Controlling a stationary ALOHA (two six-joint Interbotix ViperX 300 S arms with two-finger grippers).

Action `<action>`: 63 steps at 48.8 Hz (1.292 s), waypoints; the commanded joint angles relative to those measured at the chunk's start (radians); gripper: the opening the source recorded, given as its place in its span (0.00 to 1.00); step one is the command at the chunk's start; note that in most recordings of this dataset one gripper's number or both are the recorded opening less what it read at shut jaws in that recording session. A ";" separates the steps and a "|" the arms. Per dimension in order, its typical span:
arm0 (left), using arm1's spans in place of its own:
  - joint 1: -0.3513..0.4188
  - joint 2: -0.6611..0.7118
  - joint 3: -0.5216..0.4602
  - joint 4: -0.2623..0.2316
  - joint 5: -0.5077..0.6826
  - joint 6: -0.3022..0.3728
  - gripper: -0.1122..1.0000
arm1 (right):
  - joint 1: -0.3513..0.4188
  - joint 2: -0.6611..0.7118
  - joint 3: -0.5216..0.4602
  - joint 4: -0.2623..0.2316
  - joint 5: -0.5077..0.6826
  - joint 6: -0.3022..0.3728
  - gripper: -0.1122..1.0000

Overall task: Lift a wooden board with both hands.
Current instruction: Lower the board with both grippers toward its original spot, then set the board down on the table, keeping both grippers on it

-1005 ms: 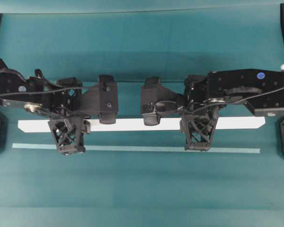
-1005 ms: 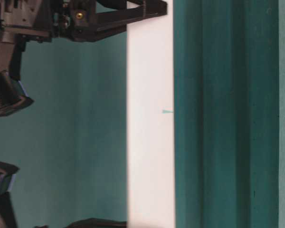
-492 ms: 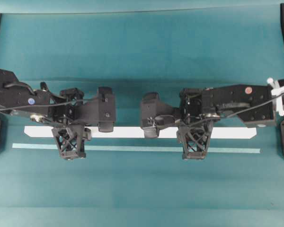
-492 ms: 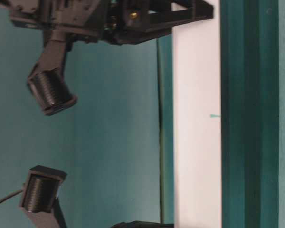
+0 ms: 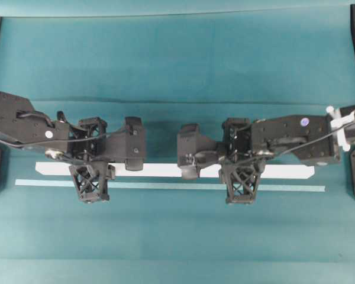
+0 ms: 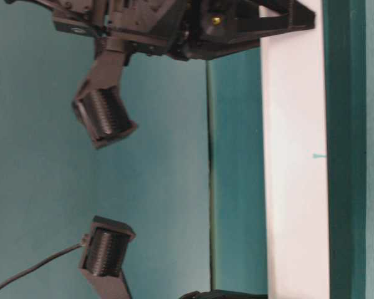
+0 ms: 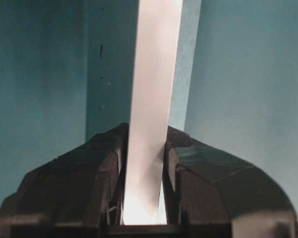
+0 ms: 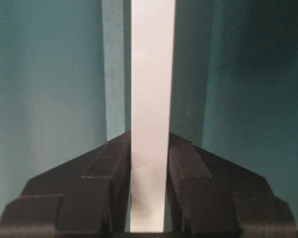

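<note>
White board point(image 5: 165, 170) clamped at both ends of its middle stretch: left gripper point(image 5: 91, 184) pinching it near the left end, right gripper point(image 5: 241, 186) pinching it right of centre. Both wrist views confirm it, with board point(image 7: 154, 114) squeezed tight between the left jaws, board point(image 8: 150, 109) squeezed just as tight between the right. Lying level across the teal table point(image 5: 177, 65), running left to right, just above the pale tape strip point(image 5: 165, 186). Grasp done, then. Lift itself hard to judge: table-level view shows the board point(image 6: 296, 174) standing off the cloth behind, so probably already clear of the table, but cannot say by how much. Left to do: lowering it evenly, keeping both ends level. No containers anywhere in view.
</note>
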 commanded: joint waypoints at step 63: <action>-0.012 0.072 0.012 0.003 -0.106 -0.006 0.26 | 0.031 0.052 0.025 0.006 -0.095 -0.011 0.30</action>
